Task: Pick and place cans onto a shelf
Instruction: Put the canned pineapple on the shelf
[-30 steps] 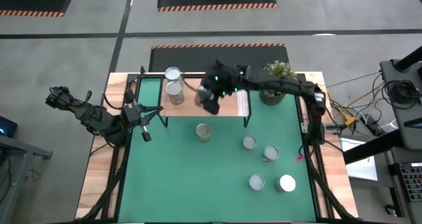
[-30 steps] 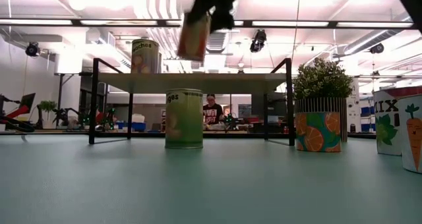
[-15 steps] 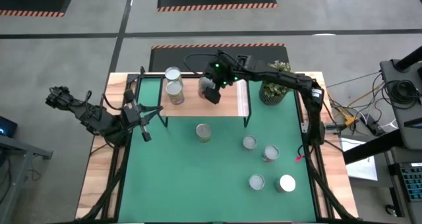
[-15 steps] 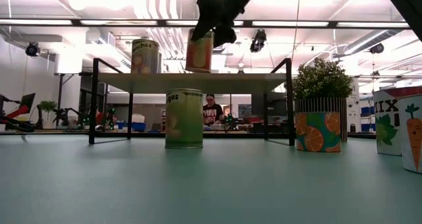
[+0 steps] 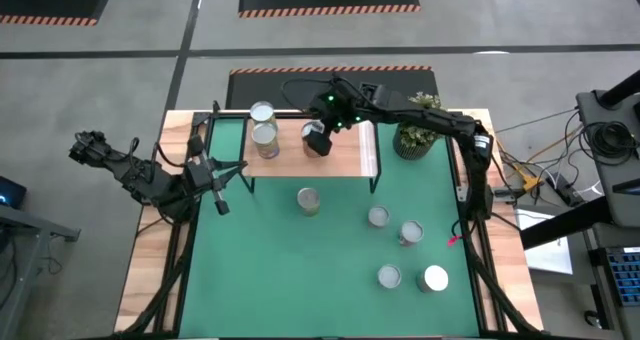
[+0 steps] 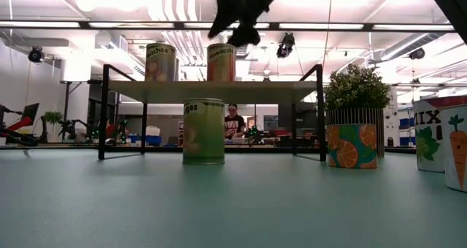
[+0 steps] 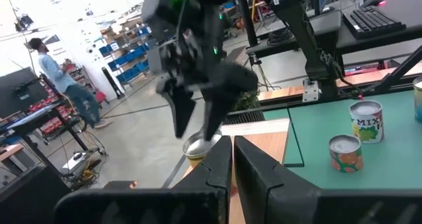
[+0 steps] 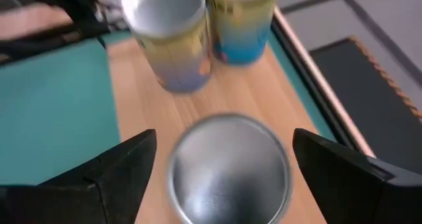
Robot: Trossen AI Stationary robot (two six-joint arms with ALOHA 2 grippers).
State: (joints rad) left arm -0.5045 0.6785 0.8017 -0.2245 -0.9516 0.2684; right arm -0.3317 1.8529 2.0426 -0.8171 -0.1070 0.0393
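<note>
1. Hovering above the low light-wood shelf (image 5: 345,152), the right hand (image 5: 318,136) stands spread wide over a silver-topped can (image 6: 221,62) standing there, apparently just released.
2. Two earlier cans (image 5: 264,132) stand at the shelf's left end.
3. The left hand (image 5: 222,175), fingers pressed together, waits at the tabletop's left edge.

potted plant (image 5: 419,126) at mat's far right; green mat (image 5: 300,270) | person (image 6: 233,124) in the room behind

A low light-wood shelf on thin black legs (image 5: 345,160) stands at the far edge of the large green mat (image 5: 300,270). Three small metal cans (image 5: 264,136) stand on its left half. Right of it sits a potted green plant (image 5: 415,125). In front, five more cans (image 5: 309,200) are scattered on the mat.
</note>
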